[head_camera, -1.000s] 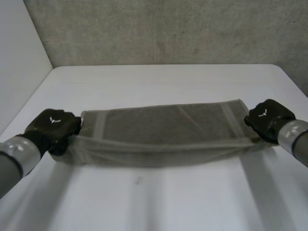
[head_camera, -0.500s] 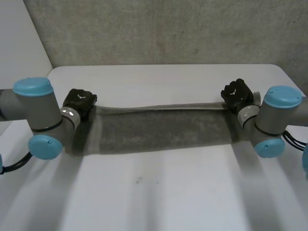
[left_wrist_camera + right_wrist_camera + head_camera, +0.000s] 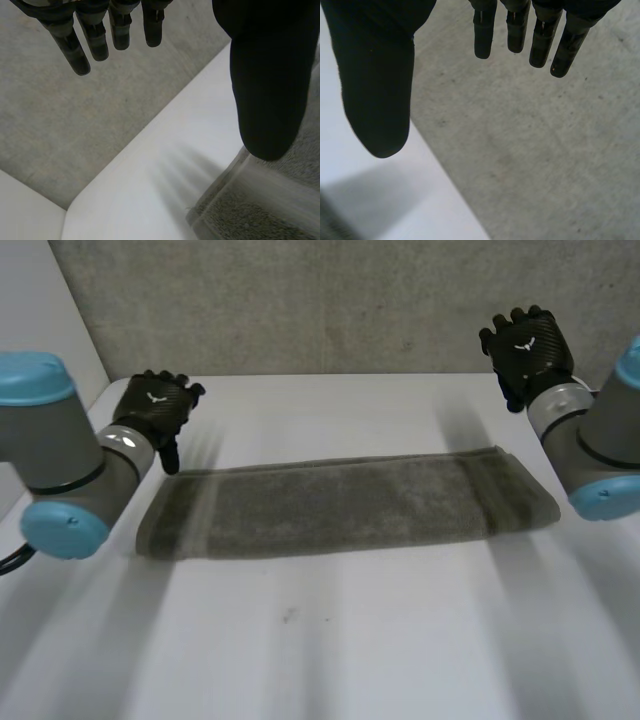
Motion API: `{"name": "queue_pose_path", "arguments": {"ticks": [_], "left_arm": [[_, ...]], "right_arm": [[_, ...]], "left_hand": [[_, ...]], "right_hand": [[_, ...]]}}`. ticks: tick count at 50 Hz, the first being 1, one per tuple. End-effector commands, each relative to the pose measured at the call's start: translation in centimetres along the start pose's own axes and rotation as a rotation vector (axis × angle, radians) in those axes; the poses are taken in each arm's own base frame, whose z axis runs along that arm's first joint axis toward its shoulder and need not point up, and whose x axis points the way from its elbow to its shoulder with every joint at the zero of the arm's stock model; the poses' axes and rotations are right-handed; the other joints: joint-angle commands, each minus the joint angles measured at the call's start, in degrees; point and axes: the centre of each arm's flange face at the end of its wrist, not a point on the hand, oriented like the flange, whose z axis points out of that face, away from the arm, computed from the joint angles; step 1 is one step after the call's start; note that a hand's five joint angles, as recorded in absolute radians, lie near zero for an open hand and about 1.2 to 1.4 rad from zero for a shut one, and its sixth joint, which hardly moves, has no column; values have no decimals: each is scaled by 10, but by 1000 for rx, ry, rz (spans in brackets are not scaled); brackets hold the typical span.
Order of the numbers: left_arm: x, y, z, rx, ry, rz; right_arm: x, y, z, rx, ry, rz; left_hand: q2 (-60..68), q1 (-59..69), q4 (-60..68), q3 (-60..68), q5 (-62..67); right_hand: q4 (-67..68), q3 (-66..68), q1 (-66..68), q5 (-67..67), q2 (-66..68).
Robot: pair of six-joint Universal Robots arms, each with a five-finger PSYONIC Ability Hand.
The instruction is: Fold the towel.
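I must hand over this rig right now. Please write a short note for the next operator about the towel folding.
Left hand: open, holding nothing, raised by the left end of the towel.
Right hand: open, holding nothing, raised beyond its right end.
Towel: a long narrow strip lying flat on the table, neither hand touching it.
Done: it looks folded once along its length.
Left to do: probably fold it end to end.

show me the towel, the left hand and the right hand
towel (image 3: 345, 505): head view, middle of the strip
left hand (image 3: 158, 410): head view, back of the hand
right hand (image 3: 527, 343): head view, back of the hand
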Motion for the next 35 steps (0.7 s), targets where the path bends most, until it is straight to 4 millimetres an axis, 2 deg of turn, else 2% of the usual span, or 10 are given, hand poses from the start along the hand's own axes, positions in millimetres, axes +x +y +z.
{"name": "queue_pose_path", "arguments": {"ticks": [1,3,6,10,14,17,22,30,35], "left_arm": [[1,1,-42,-38,21,-101],[3,5,-55,-58,28,-138],[4,5,-62,-62,31,-148],[10,10,-75,-75,68,-156],[14,13,-82,-68,92,-161],[14,14,-82,-65,92,-162],[16,16,-83,-59,90,-162],[16,17,-83,-61,90,-162],[16,17,-82,-59,90,-162]], "right_arm": [[-2,8,-51,-231,-109,96],[0,24,-66,-345,-135,178],[1,31,-72,-384,-144,214],[1,51,-81,-428,-153,253],[6,74,-79,-405,-142,268],[4,81,-78,-395,-139,273],[1,114,-74,-396,-121,274],[-4,136,-69,-423,-117,279],[-4,142,-66,-429,-117,282]], "left_hand": [[5,-4,3,3,-16],[5,-4,3,3,-16],[5,-4,3,3,-16],[5,-4,3,3,-16],[5,-4,3,3,-16],[5,-4,3,3,-16],[5,-4,3,3,-16],[5,-4,3,3,-16],[5,-4,3,3,-16]], "right_hand": [[-27,-17,-43,-31,-33],[55,65,39,51,49],[79,89,63,75,73],[99,109,83,95,93],[118,127,101,113,111],[138,148,122,133,132],[175,185,158,170,169],[177,186,160,172,170],[217,227,200,212,211]]}}
